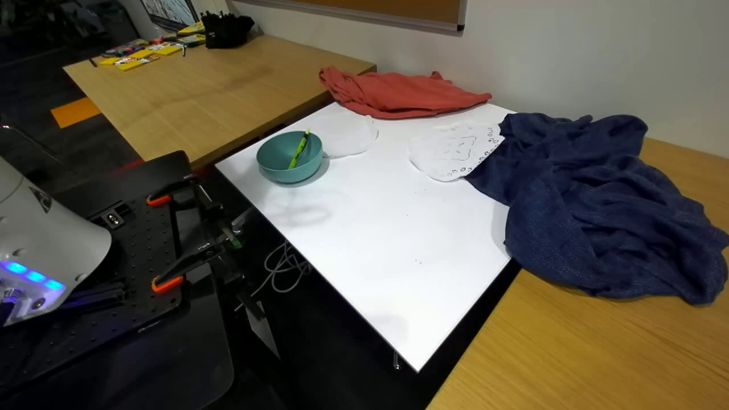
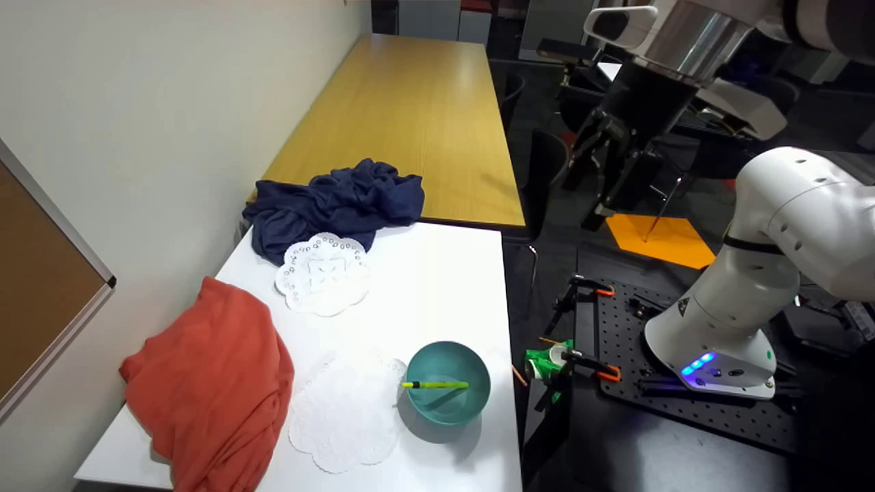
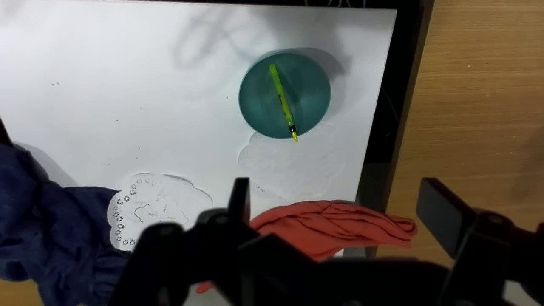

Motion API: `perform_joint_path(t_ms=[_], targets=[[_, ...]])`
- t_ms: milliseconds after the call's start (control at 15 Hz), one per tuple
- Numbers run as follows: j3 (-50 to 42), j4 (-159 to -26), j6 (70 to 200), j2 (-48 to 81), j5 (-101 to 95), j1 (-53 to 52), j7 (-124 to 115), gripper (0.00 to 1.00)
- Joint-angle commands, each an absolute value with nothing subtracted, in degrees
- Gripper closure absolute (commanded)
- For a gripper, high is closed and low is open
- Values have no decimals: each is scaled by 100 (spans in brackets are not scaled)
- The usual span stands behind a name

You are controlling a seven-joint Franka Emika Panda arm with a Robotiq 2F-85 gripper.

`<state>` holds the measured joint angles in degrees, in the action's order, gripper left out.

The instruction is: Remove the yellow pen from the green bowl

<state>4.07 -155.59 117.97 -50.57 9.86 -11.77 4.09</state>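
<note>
The green bowl (image 1: 273, 162) stands upright on the white table and shows in both exterior views (image 2: 448, 410) and in the wrist view (image 3: 314, 89). The yellow pen (image 1: 299, 150) leans inside it, one end low in the bowl and the dark-banded end over the rim. It also shows in an exterior view (image 2: 437, 385) and in the wrist view (image 3: 281, 95). My gripper (image 3: 335, 191) is open, with nothing between its fingers. In an exterior view the gripper (image 2: 583, 199) hangs high, well apart from the bowl.
A red cloth (image 1: 404, 94) and a dark blue cloth (image 1: 615, 216) lie bunched along the wall side. Two white lacy doilies lie flat, one (image 2: 325, 277) by the blue cloth, one (image 2: 348, 417) beside the bowl. The white table (image 1: 364, 245) has gaps beside the wooden tables (image 1: 228, 85).
</note>
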Motion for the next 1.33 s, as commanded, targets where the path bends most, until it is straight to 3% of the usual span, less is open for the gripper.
perform_joint_path(t_ms=[0,533,1267], targets=[[378,-15729,12520,-4477,889,-1186,790,0],[394,-15810,14680,-2581,714,-1247,1019,0],[675,-15039,16031,214,77,-1122,724,0]])
